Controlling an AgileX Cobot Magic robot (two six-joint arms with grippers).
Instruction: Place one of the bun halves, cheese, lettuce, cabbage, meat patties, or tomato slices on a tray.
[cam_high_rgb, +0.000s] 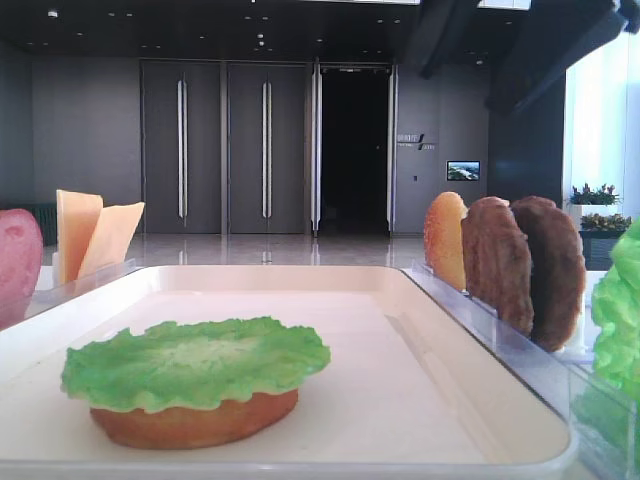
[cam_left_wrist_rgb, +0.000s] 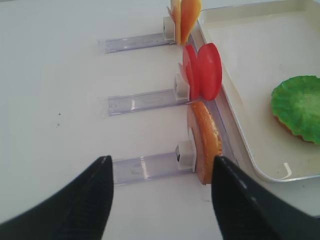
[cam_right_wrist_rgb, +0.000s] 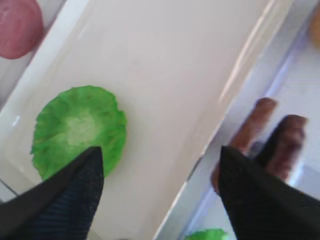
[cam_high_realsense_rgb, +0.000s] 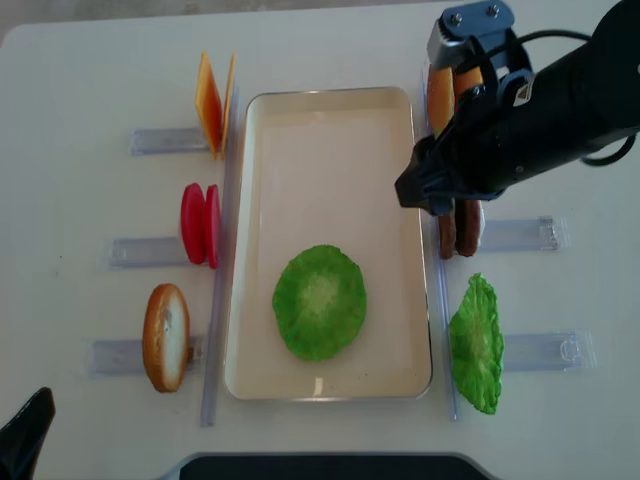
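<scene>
A lettuce leaf (cam_high_realsense_rgb: 320, 301) lies on a bun half (cam_high_rgb: 195, 421) inside the cream tray (cam_high_realsense_rgb: 330, 105), the start of a stack already laid down. The right pincer (cam_right_wrist_rgb: 160, 170) hangs above the tray's right rim, its dark fingers (cam_right_wrist_rgb: 75, 190) spread wide with nothing between them; the leaf sits below and to its left, the two meat patties (cam_high_realsense_rgb: 456, 228) stand in their clear rack (cam_high_realsense_rgb: 515, 235) just beneath it on the other side. By the look of it a patty comes next; cheese (cam_high_realsense_rgb: 212, 103), tomato slices (cam_high_realsense_rgb: 200, 224) and the second bun half (cam_high_realsense_rgb: 166, 336) wait in racks across the tray. The left pincer (cam_left_wrist_rgb: 160, 200), also open and empty, hovers near that bun.
</scene>
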